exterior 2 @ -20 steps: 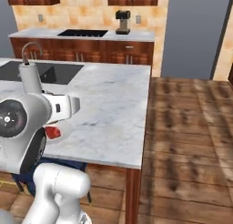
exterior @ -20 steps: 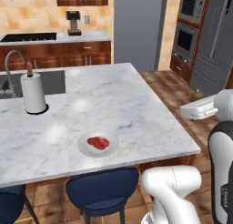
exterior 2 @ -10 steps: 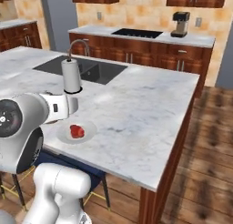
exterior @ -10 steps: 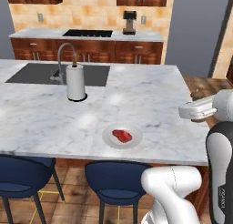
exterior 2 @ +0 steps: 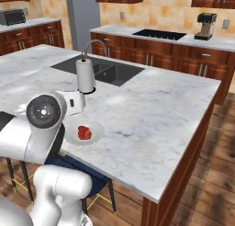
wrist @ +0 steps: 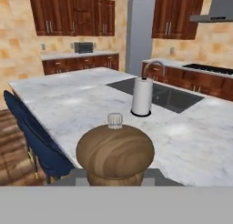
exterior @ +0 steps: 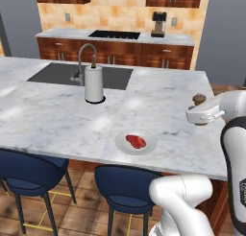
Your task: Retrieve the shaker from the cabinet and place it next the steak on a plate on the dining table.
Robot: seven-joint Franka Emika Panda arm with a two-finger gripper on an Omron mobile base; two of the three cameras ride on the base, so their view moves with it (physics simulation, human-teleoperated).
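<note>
Brown wood fills the hand view: the shaker (wrist: 115,155) sits clamped between the gripper's (wrist: 115,176) jaws, its round knob toward you, the marble table (wrist: 82,98) and the paper-towel roll (wrist: 142,96) beyond it.

Left base view: you see the shaker (exterior: 198,99) carried at the wrist above the table's (exterior: 48,115) right edge, clear of the marble. The plate (exterior: 136,142) lies near the front edge, the steak (exterior: 136,141) on it. Shaker and plate are well apart.

Right base view: the plate (exterior 2: 84,134) rests near the table's (exterior 2: 151,124) front edge, partly behind the arm, with the steak (exterior 2: 84,132) at its middle; the roll (exterior 2: 85,76) stands beside the sink (exterior 2: 98,71).

Progress, as a judgement: retrieval from the cabinet is done, since you hold the shaker over the table. What remains is to bring it to the plate, set it upright beside the steak, and release.
</note>
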